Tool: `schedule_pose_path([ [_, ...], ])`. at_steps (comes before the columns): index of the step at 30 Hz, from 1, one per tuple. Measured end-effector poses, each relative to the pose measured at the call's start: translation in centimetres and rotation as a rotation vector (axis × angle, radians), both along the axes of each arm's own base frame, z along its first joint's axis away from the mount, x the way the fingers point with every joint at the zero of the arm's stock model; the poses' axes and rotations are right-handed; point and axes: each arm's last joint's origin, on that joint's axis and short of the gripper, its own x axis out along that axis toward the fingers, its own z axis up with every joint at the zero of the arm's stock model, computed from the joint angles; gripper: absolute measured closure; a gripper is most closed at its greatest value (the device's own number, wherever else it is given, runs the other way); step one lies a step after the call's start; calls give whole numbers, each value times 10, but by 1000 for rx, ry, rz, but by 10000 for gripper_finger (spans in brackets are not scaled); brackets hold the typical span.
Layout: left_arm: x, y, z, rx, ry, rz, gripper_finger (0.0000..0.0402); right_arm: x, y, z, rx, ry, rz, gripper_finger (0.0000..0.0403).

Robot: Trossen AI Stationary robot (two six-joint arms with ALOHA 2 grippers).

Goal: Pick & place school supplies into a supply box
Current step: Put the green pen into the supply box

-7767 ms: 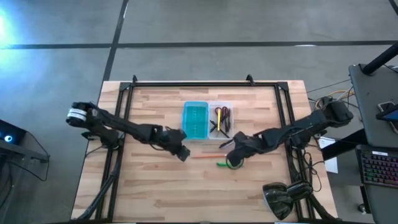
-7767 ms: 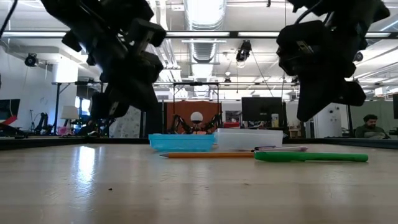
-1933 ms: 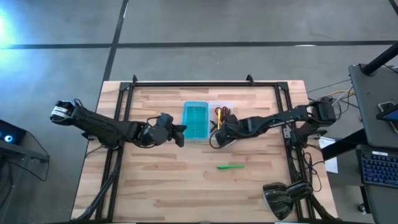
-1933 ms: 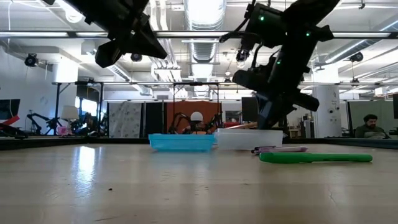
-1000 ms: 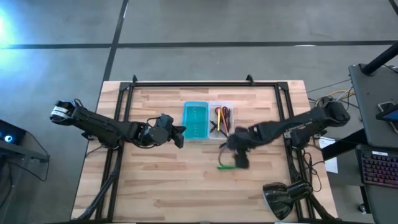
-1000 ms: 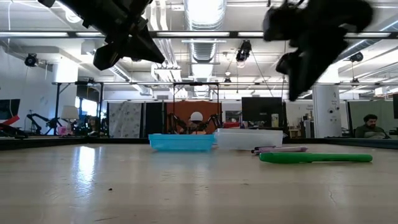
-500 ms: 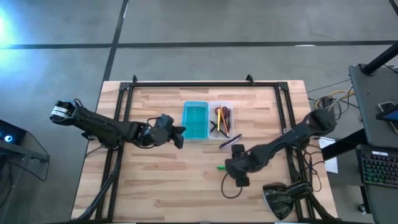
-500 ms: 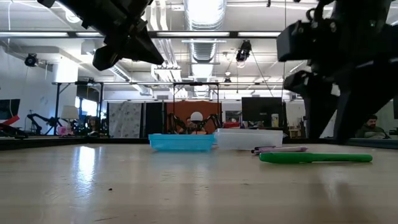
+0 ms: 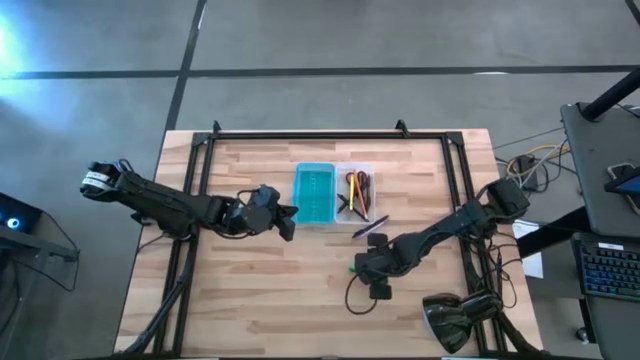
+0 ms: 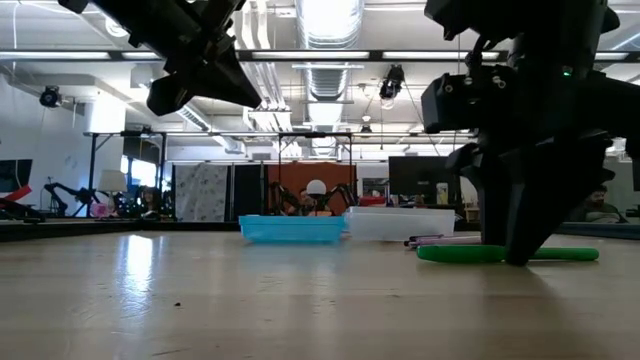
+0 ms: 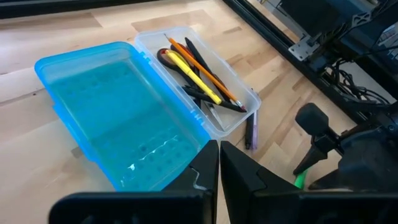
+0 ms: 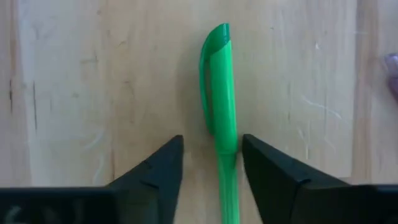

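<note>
Left gripper, fingers pressed together, empty, hovers just left of one supply box. Turquoise half bare; clear half holds one pair of scissors, one yellow pencil, one orange pencil, several dark pens. One purple pen just in front of box. Right gripper, parted, straddles one green marker near box, untouched.
</note>
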Motion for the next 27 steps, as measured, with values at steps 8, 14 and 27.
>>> schedule_pose_path([
  [8, 0, 0, 0, 1, 2, -1, 402, 2, -10, 6, 26, -5, -68, 379],
  [14, 0, 0, 0, 1, 4, -1, 402, -8, -32, 52, 67, -115, -170, 381],
  [27, 0, 1, 0, 16, 4, 8, 402, -49, -164, 78, 304, -537, -1223, 364],
])
